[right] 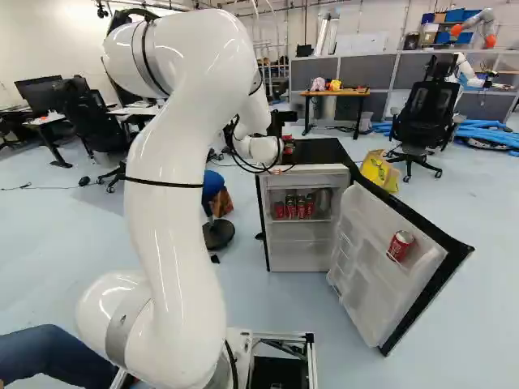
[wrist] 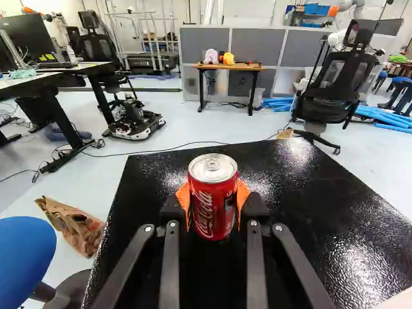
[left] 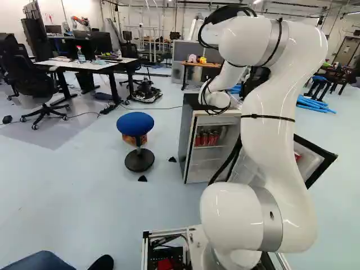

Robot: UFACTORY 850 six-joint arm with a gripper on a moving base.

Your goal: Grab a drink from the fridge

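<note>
Over the black top of the fridge [right: 324, 151], the gripper [right: 288, 147] is closed on a red drink can [wrist: 212, 199], its orange pads [wrist: 184, 198] pressing from two sides. The can is upright, silver lid up; whether its base touches the fridge top I cannot tell. Below, the fridge stands open, with more red cans [right: 293, 207] side by side on an inner shelf. Its door [right: 369, 263] is swung wide toward the right of the right base view, and one red can [right: 400, 245] sits in a door shelf. Just beside the fridge are a stool with a blue seat [left: 135, 123] and a crumpled brown paper bag [wrist: 72, 225] on the floor. Beyond the fridge top, a yellow bag [right: 379, 170] lies near a black office chair [right: 423, 113]; farther off, small soft toys [wrist: 211, 56] sit on a wooden table [wrist: 230, 66] before grey partitions [wrist: 205, 44].
</note>
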